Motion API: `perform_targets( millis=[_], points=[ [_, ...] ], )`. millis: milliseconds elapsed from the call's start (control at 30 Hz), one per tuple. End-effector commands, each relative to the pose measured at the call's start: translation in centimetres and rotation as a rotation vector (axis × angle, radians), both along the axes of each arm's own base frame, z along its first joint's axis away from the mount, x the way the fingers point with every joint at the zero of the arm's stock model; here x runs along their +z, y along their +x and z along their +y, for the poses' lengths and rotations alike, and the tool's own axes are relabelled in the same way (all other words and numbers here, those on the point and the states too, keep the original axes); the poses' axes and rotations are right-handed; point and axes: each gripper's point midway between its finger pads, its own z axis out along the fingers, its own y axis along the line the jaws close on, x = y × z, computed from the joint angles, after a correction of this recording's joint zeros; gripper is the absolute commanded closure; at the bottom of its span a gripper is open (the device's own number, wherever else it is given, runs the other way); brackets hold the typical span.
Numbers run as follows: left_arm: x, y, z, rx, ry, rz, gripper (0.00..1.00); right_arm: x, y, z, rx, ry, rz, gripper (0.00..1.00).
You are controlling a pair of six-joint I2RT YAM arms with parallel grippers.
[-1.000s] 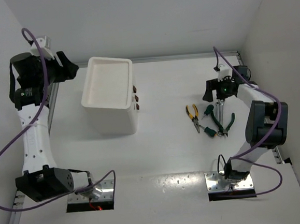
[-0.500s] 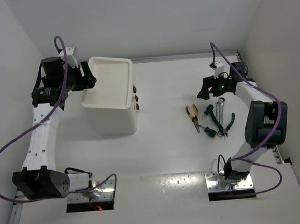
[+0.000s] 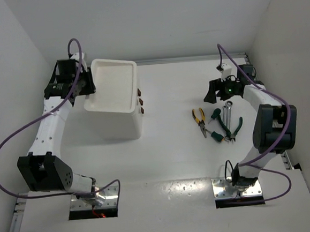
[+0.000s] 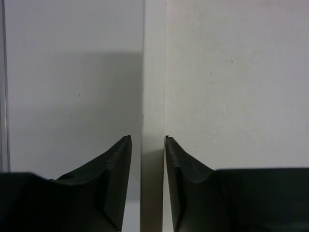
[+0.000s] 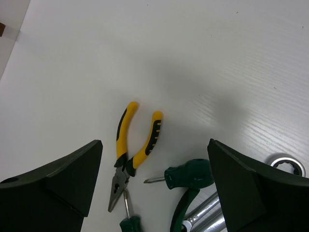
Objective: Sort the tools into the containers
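Right gripper (image 3: 212,92): spread wide, empty.
Likely target: yellow-handled pliers (image 3: 199,121), on table at its 7 o'clock; axis 12–6, handles at 12.
Left gripper (image 4: 147,142): straddles rim of white plastic drawer unit (image 3: 115,124); can't tell if clamped.
Nearer arm: right.

The left arm (image 3: 46,130) stretches far forward from its base, and the left gripper (image 3: 87,83) points down with its fingers (image 4: 116,164) only narrowly apart. The right arm (image 3: 271,123) is folded at the elbow. The right gripper (image 3: 210,91) is turned leftward and tilted down, jaws spread wide.
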Motion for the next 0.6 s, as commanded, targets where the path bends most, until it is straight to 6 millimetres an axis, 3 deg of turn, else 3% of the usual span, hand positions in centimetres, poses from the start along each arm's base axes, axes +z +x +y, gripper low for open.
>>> perform_targets(
  millis=[0,167,200,233,267,333,467,500,567],
  points=[
    [0.8,0.4,-0.5,-0.015,0.002,-0.025,0.62,1.8,1.4,-0.1,0.018,-0.008,-0.069,0.09],
    [-0.6,0.7,-0.2,-0.012,0.017,0.011,0.67,1.5,1.6,-0.3,0.012,-0.017,-0.067,0.09],
    [-0.9,1.1,0.2,-0.001,0.017,0.013,0.74,1.5,1.6,-0.3,0.012,-0.017,-0.067,0.09],
    [-0.4,1.3,0.6,0.01,0.017,0.001,0.74,1.5,1.6,-0.3,0.012,-0.017,-0.067,0.09],
    [-0.5,1.6,0.6,0.01,0.017,0.005,0.88,1.6,1.5,-0.1,0.019,-0.007,-0.069,0.11],
    [-0.2,2.6,2.1,0.065,0.026,0.0,1.0,1.4,1.6,0.0,0.026,0.001,-0.07,0.13],
    [1.4,4.7,3.6,0.098,0.05,-0.035,1.0,1.0,1.6,0.4,0.035,0.003,-0.061,0.14],
    [2.7,5.4,3.6,0.099,0.049,-0.067,1.0,1.0,1.6,0.4,0.035,0.003,-0.061,0.14],
    [2.9,6.4,4.2,0.107,0.057,-0.071,1.0,1.0,1.6,0.4,0.035,0.003,-0.061,0.14]
  ],
)
